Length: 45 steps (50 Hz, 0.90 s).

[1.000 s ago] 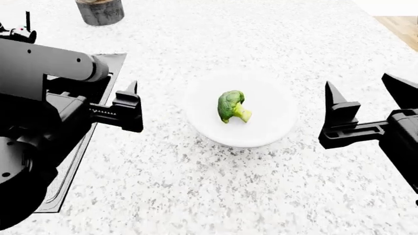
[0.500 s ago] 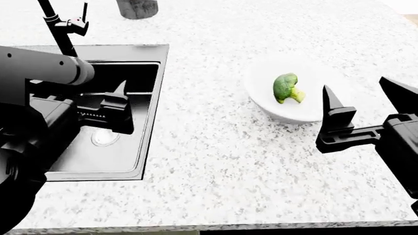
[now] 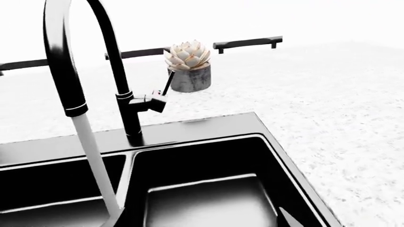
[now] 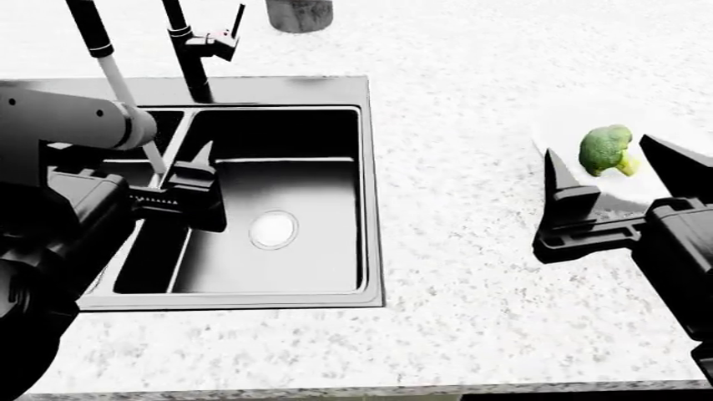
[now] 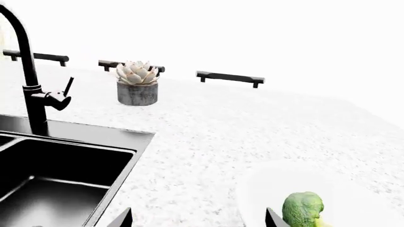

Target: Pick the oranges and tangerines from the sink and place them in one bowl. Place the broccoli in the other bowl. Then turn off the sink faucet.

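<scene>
Broccoli point(image 4: 607, 149) sits in the white bowl point(image 4: 557, 132), just beyond my right pincer point(image 4: 619, 167) prongs, which are spread wide, holding nothing. Faucet point(image 4: 189, 52) runs water into the sink point(image 4: 334, 117) beyond my left pincer point(image 4: 189, 196); can't tell its gap.

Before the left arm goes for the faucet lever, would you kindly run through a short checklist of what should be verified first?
1. Broccoli lies in the white bowl: ok.
2. Water off: not ok; a stream runs from the faucet spout.
3. Right basin of the sink holds no fruit: ok; only the drain shows. The left basin is mostly hidden: cannot tell.
4. Oranges and tangerines in the wooden bowl: cannot tell; neither is in view.
5. Left gripper free for the lever: ok; open, holding nothing, over the sink.
6. Right gripper free: ok; open beside the bowl.
</scene>
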### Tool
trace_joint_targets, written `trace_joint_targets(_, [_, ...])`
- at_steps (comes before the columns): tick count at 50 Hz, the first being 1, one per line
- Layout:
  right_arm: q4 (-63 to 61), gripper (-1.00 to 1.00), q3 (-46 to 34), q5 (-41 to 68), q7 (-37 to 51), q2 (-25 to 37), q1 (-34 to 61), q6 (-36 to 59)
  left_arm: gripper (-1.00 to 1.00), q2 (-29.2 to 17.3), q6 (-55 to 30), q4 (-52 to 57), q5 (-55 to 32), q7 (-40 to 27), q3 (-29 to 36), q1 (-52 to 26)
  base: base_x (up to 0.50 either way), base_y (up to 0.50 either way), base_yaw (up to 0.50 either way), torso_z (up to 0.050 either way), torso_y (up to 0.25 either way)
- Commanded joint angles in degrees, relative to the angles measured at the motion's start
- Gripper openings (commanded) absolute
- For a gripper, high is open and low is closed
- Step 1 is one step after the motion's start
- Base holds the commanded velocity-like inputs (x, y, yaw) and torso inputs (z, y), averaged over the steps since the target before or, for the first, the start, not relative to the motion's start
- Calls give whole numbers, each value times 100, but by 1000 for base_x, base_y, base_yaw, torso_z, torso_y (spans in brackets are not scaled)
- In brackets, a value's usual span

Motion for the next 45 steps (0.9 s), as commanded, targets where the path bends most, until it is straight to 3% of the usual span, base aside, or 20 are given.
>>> trace_joint_targets(1, [42, 100, -80, -50, -18, -74, 84, 13, 100, -3, 27, -12, 16, 47, -10, 40, 10, 500, 0, 0, 0])
trace_joint_targets(45, [49, 100, -11, -268, -65, -164, -117, -138, 100, -21, 117, -27, 163, 157, -20, 246, 15, 498, 0, 0, 0])
